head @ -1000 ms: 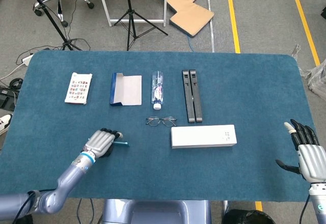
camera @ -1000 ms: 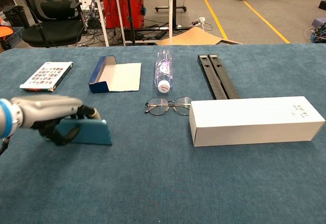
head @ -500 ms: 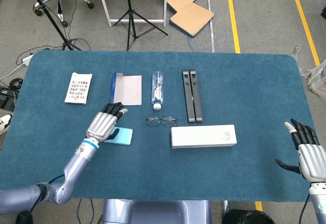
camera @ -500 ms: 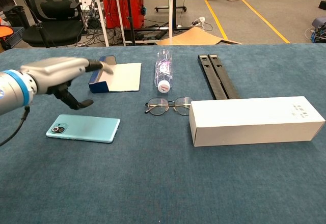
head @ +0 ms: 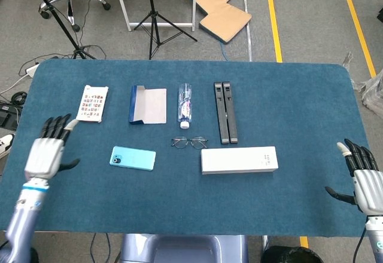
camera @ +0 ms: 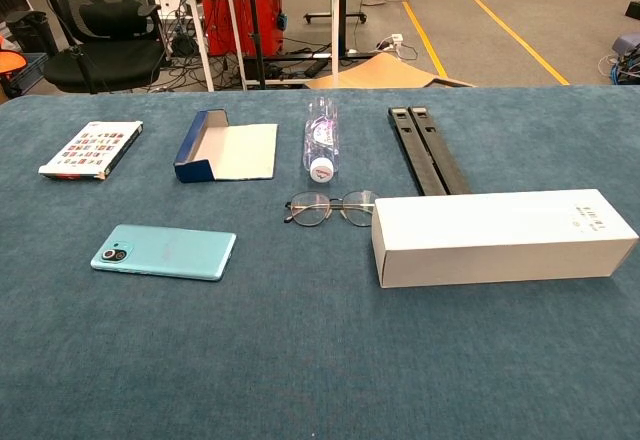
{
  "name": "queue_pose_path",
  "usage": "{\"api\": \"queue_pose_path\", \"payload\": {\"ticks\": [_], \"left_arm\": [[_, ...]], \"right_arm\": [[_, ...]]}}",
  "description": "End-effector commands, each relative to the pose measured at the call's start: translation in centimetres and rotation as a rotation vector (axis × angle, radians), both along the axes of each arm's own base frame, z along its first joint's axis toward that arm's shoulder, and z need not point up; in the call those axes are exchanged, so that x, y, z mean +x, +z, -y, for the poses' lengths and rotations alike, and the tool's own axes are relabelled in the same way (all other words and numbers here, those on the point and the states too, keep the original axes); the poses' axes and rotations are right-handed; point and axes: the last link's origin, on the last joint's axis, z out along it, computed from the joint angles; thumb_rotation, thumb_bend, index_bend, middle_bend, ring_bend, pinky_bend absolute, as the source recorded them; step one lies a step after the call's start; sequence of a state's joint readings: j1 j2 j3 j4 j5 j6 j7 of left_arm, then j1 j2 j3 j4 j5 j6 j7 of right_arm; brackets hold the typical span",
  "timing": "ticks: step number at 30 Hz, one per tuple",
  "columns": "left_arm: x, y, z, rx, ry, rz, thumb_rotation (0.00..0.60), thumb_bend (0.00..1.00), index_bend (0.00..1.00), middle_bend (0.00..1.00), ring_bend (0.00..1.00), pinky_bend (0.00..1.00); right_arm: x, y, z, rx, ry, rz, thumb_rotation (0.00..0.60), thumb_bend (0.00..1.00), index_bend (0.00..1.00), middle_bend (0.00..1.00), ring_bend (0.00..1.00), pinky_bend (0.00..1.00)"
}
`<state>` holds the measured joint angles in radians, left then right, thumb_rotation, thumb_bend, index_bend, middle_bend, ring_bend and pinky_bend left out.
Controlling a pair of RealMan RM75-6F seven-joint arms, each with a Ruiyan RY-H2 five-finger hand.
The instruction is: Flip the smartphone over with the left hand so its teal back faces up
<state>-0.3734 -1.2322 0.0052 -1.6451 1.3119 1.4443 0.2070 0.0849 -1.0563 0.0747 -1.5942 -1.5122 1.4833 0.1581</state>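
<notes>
The smartphone point(head: 133, 158) lies flat on the blue table with its teal back and camera facing up; the chest view shows the smartphone point(camera: 164, 252) at the left. My left hand point(head: 46, 152) hovers well to the left of it near the table's left edge, fingers spread, holding nothing. My right hand point(head: 365, 181) stands at the table's far right edge, fingers apart and empty. Neither hand shows in the chest view.
A booklet point(head: 92, 103), an open blue box point(head: 147, 104), a plastic bottle point(head: 185, 103) and two black bars point(head: 225, 112) line the back. Eyeglasses point(head: 190, 142) and a long white box point(head: 239, 159) sit mid-table, right of the phone.
My left hand let go of the phone, which now lies teal side up, and drew back left toward the table edge. The right hand stayed put.
</notes>
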Motion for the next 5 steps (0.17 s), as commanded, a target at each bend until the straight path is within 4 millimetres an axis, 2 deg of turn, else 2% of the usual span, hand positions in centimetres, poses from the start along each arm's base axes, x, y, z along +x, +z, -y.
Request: {"api": "queue_pose_path", "payload": {"ticks": [1, 5], "left_arm": [[-1.3, 1.1, 2.1, -0.008, 0.018, 0.007, 0.6, 0.0, 0.0, 0.0, 0.0, 0.0], [-2.2, 1.7, 3.2, -0.002, 0.03, 0.019, 0.6, 0.0, 0.0, 0.0, 0.0, 0.0]], "right_arm": [[0.0, 0.1, 0.0, -0.001, 0.002, 0.002, 0.6, 0.0, 0.02, 0.0, 0.0, 0.0], [0.1, 0.1, -0.1, -0.002, 0.007, 0.004, 0.6, 0.0, 0.02, 0.0, 0.0, 0.0]]}}
